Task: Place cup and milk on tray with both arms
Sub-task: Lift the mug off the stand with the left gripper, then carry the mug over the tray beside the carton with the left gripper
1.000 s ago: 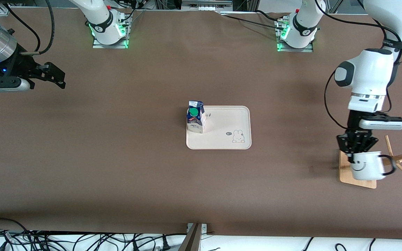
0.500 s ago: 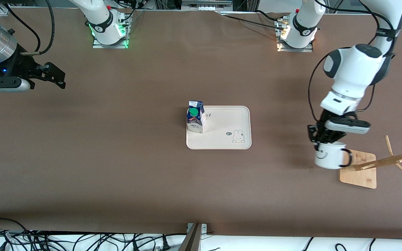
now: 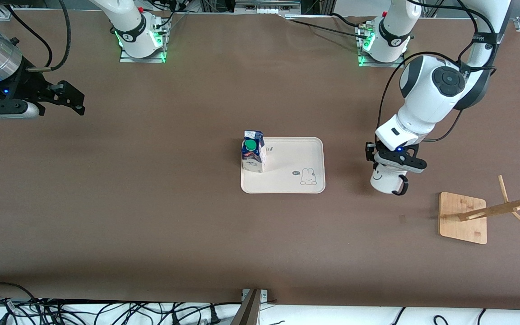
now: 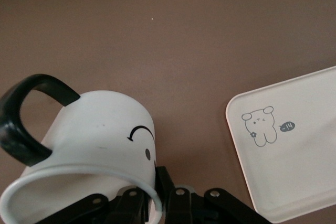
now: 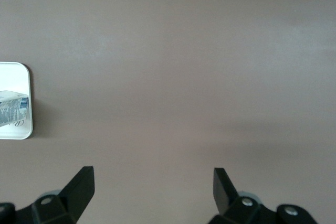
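1. Left gripper (image 3: pixel 384 163) is clamped on the rim of the cup (image 3: pixel 385 179), one finger inside the mouth and the other outside the wall, as the left wrist view shows at the cup's (image 4: pixel 97 145) lip.
2. It hangs over bare table (image 3: pixel 151 216), between the tray (image 3: pixel 307 151) and the wooden rack base (image 3: pixel 461 225), and carries the cup off the surface.
3. Below that gripper the cup hangs tilted, its black handle (image 3: pixel 402 185) turned toward the rack and its smiley face toward the front camera.
4. From the left gripper, the tray lies toward the right arm's end of the table, near but apart; the left wrist view shows the tray's (image 4: pixel 294 177) bunny corner beside the cup with a strip of table between them.
5. Still farther that way from the left gripper stands the milk (image 3: pixel 253 152), upright on the tray at the tray's end toward the right arm, green cap up.
6. Right gripper (image 3: pixel 68 97) waits with its fingers spread wide and nothing between them, over the table at the right arm's end.
7. From the right gripper, tray and milk are well apart, toward the middle of the table; its wrist view catches only a tray (image 5: pixel 13 124) corner and a sliver of the milk (image 5: pixel 11 106).
8. Toward the left arm's end from the left gripper, the rack's slanted wooden post (image 3: pixel 499 208) with pegs rises from the base.
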`<state>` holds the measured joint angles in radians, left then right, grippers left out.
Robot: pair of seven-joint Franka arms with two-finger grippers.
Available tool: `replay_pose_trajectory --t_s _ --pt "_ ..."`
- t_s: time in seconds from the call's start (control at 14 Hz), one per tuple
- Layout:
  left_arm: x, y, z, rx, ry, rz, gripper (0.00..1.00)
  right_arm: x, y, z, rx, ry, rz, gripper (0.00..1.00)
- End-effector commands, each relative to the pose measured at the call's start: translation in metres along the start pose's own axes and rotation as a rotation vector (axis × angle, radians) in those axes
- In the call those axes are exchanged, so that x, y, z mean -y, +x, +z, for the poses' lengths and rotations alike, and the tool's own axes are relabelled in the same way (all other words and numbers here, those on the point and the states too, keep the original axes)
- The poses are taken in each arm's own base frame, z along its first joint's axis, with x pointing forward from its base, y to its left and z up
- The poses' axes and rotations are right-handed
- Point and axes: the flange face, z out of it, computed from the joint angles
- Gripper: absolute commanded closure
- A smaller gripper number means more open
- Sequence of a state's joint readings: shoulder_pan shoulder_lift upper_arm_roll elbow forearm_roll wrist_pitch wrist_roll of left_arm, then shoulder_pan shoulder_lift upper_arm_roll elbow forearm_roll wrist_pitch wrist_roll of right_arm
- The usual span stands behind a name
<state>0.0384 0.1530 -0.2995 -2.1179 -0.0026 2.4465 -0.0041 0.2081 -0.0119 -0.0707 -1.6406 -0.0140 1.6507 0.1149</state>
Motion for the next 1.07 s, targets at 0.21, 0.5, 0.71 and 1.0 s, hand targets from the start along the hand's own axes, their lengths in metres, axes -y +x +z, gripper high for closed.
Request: replay_pose_trajectory --t_s 0.21,0.5,0.71,1.0 --pt "-0.01 0.015 -0.052 0.248 0.005 0.031 1.0 0.0 0.001 -0.005 0.005 -0.002 0.003 0.0" --pt "-0.05 0.019 -0.058 0.286 0.001 0.066 1.0 0.001 0.002 -0.004 0.002 -0.002 0.003 0.0" --pt "-0.095 0.023 -0.052 0.322 0.012 0.029 1.0 0.0 0.001 -0.004 0.005 -0.003 0.003 0.0" --pt "-0.174 0.027 -0.031 0.379 0.028 -0.035 1.0 0.0 0.001 -0.004 0.006 -0.003 0.003 0.0"
